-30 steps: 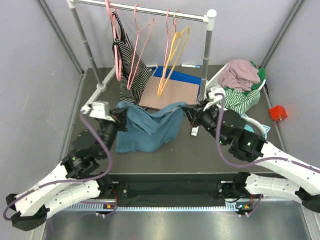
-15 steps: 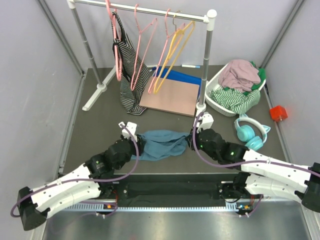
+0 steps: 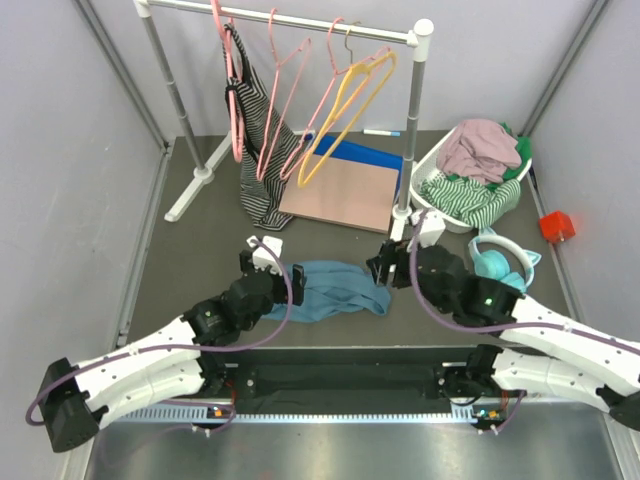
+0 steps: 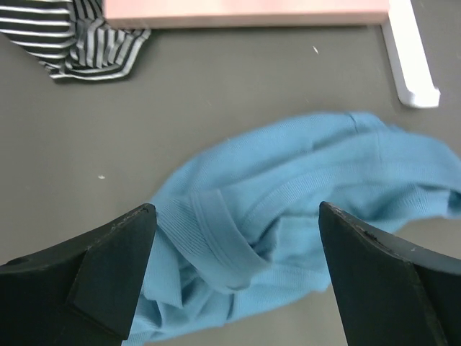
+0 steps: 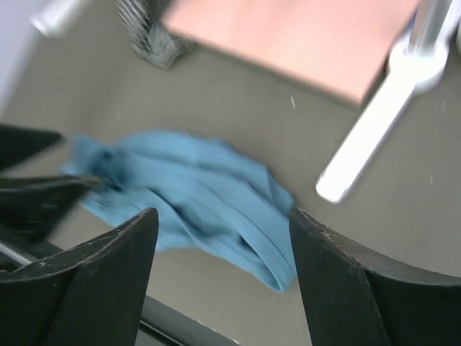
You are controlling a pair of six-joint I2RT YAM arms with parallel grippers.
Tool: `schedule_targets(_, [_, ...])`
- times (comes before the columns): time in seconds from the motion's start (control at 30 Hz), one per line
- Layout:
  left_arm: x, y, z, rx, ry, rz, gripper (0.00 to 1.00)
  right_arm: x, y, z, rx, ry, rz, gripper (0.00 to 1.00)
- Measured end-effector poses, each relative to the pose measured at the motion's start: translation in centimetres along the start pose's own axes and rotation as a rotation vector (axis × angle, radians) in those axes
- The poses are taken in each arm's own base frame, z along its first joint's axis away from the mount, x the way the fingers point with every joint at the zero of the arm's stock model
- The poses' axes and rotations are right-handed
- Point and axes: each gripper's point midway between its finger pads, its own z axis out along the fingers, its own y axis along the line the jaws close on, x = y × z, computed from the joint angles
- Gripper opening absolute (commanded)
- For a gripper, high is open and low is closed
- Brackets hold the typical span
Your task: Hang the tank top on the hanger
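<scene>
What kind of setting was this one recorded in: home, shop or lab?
Probably a lab test cell staged for laundry work: plain grey panels wall in a dark table that holds a small clothes rack with hangers and a white basket of clothes.

walls: plain pale grey panels [image 3: 70,150] left, back, right | corners: slanting grey metal struts [image 3: 121,70] | bench [image 3: 190,250]: dark grey matte top, brushed-metal strip [image 3: 350,450] at near edge | furniture: white garment rail [image 3: 412,120] at bench rear | light: even, soft shadows
</scene>
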Motion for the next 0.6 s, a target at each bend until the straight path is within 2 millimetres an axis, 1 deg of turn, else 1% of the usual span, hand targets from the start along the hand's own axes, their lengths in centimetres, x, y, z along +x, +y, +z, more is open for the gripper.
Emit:
schedule_targets(0.07, [-0.6,0.4,0.2,-0.021,-0.026,-0.011,0.99,-3.1,0.8,-1.3,-0.03,-0.071,0.018,0.76])
schedule_targets(0.13, [-1.1,0.7,0.4,-0.034,-0.055,-0.025,0.99,-6.8,1.7,-2.9,-0.064,-0.155,0.039,0.78])
schedule_targets(0.2, [-1.2,1.0,0.4,-0.039,-0.087,-0.041,0.99,-10.3,2.7,-4.5,-0.099,-0.234,0.054,0.78])
schedule_targets(0.33, [-1.0,1.5,0.0,-0.044,-0.114,-0.056,0.99,-16.1,5.0,-6.2,-0.153,-0.357,0.064,0.79])
schedule_targets(0.4, [-1.1,1.6,-0.2,-0.042,-0.129,-0.069,0.99,-18.9,6.6,-6.5,-0.184,-0.41,0.062,0.79])
schedule_targets(0.5, [-1.3,1.8,-0.6,-0.04,-0.149,-0.088,0.99,-21.9,9.3,-5.7,-0.22,-0.458,0.047,0.79])
schedule_targets(0.53, [-1.5,1.8,-0.7,-0.04,-0.156,-0.096,0.99,-22.6,10.0,-5.3,-0.23,-0.466,0.043,0.79])
schedule_targets(0.6, [-1.8,1.9,-0.9,-0.039,-0.17,-0.112,0.99,-23.4,11.8,-3.6,-0.245,-0.471,0.023,0.79])
